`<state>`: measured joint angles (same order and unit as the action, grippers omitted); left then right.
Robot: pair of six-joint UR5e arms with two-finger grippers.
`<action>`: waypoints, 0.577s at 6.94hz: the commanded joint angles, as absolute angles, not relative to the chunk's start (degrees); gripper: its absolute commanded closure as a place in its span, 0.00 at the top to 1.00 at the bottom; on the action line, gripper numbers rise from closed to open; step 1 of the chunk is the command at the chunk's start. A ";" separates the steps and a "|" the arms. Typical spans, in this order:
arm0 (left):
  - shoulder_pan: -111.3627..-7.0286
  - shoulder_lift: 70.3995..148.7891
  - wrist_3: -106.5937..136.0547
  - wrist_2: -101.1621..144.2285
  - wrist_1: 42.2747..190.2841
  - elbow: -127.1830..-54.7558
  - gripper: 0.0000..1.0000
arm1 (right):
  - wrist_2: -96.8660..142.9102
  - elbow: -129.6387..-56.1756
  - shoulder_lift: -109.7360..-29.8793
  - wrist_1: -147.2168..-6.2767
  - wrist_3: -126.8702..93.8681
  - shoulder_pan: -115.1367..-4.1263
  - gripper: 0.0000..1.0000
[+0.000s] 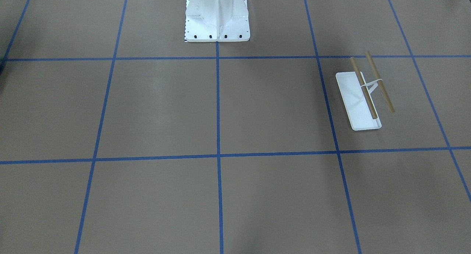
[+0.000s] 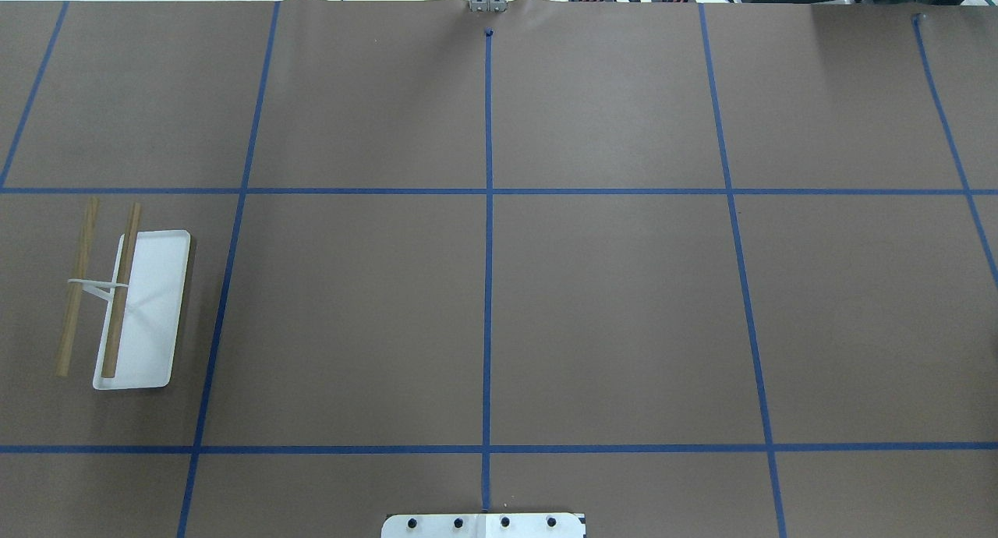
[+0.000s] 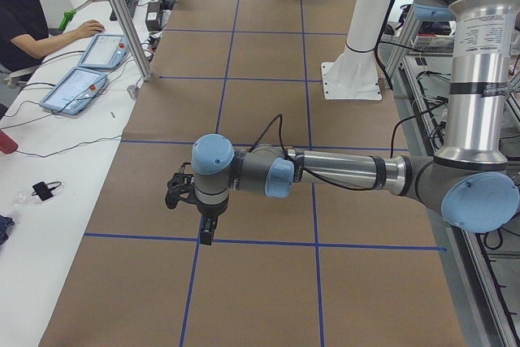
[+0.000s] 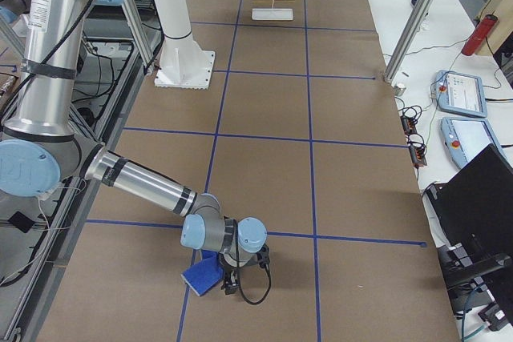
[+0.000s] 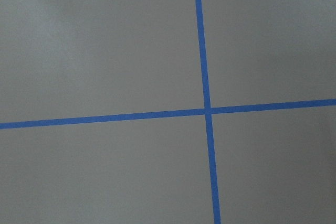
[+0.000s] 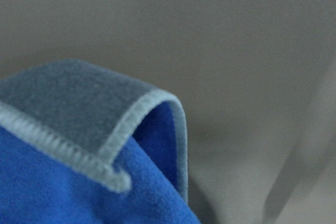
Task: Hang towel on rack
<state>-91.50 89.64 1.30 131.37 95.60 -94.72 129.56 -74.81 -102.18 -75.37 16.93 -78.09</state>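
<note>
The rack (image 2: 144, 308) stands on the table's left side in the overhead view, with a white tray base and two tan rods (image 2: 119, 292). It also shows in the front-facing view (image 1: 358, 101) and far off in the exterior right view (image 4: 272, 7). The rods are bare. The towel (image 4: 203, 275), blue with a grey folded-over corner (image 6: 79, 103), lies on the table under the near right arm. My right gripper (image 4: 232, 284) is down at the towel's edge; I cannot tell whether it is open or shut. My left gripper (image 3: 206, 235) hangs above a tape crossing (image 5: 208, 110); I cannot tell its state.
The large white bolted pedestal (image 1: 217, 16) stands at the robot's side of the table. Brown paper with blue tape lines covers the table. An operator (image 3: 32, 6) and two tablets (image 3: 85, 71) are beside the table's far edge.
</note>
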 commanded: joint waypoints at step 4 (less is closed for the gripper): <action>-91.49 89.82 1.23 131.48 95.62 -94.66 0.99 | 135.42 -78.20 -103.00 -75.32 16.87 -78.40 0.00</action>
